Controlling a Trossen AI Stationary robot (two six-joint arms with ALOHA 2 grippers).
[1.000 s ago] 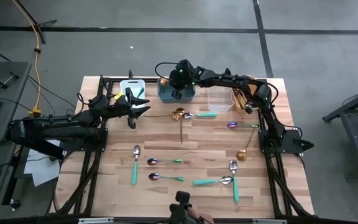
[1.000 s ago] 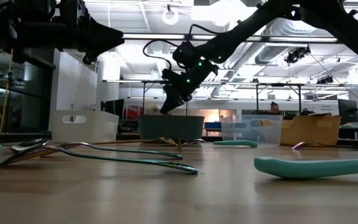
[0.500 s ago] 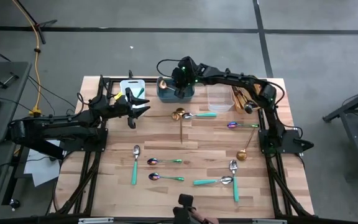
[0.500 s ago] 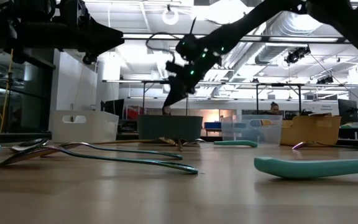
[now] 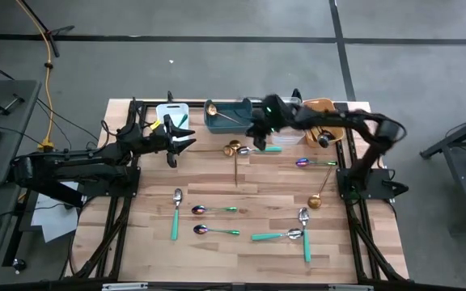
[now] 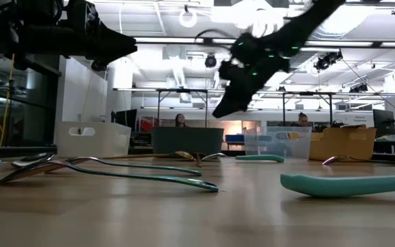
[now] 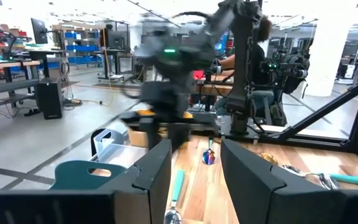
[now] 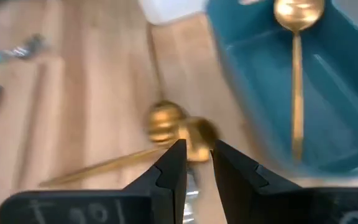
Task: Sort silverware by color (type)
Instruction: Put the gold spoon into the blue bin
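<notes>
The right gripper (image 5: 257,134) hangs above the table just in front of the teal bin (image 5: 226,121), over two gold spoons (image 5: 233,149) that lie on the wood. Its fingers (image 8: 171,168) stand a little apart and hold nothing. One gold spoon (image 8: 296,37) lies inside the teal bin. The left gripper (image 5: 178,137) waits near the white bin (image 5: 170,110) at the table's left side, its fingers (image 7: 153,171) apart and empty. The other silverware is spread over the table: a teal-handled spoon (image 5: 264,149) touching the gold ones, a purple spoon (image 5: 307,162) to the right, one more gold spoon (image 5: 317,198) near the right edge, and several teal-handled pieces (image 5: 175,212) in the front half. The orange bin (image 5: 320,107) and the clear bin (image 5: 288,136) stand beside the teal one
</notes>
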